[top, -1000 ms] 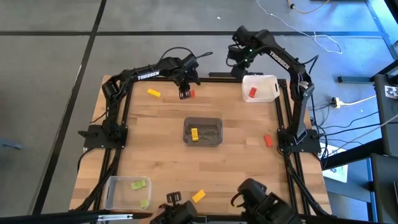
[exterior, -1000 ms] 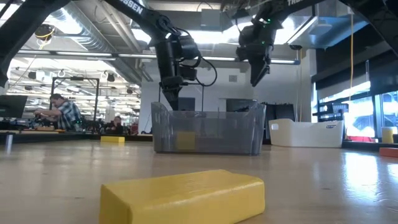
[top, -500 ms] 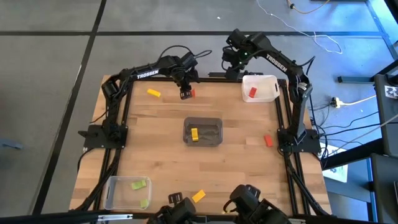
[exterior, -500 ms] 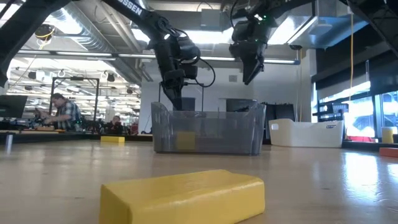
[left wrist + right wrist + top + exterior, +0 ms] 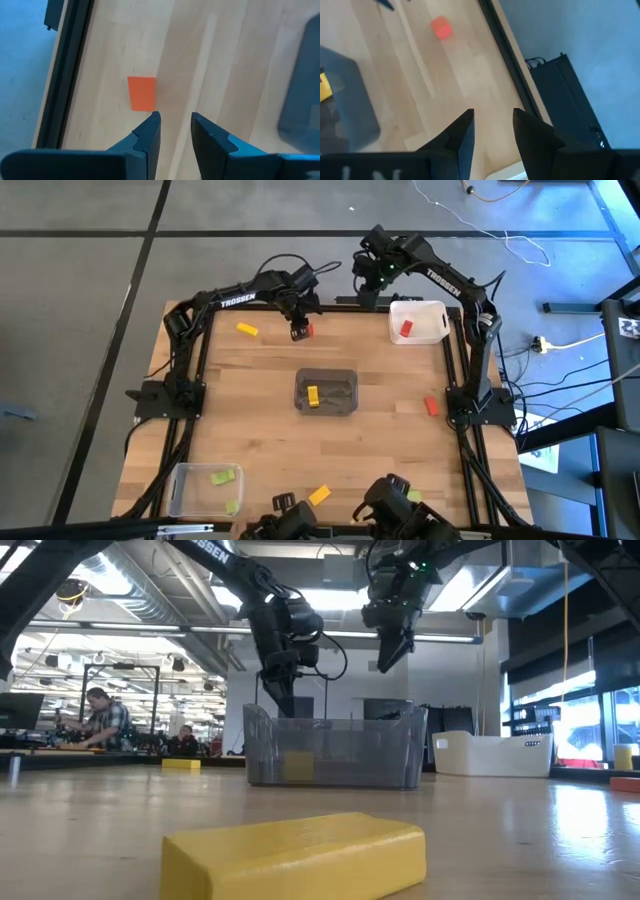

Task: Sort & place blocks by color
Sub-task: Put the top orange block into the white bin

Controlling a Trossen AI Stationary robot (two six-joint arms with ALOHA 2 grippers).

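left jaws parted over red block [image 5: 142,93] (nothing held).

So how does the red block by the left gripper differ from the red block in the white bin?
The red block by the left gripper lies loose on the bare table, near the far edge; the red block in the white bin is already sorted, inside the bin. The first has the left gripper open just beside it, holding nothing; the second has no gripper over it. Both look alike in colour and size.
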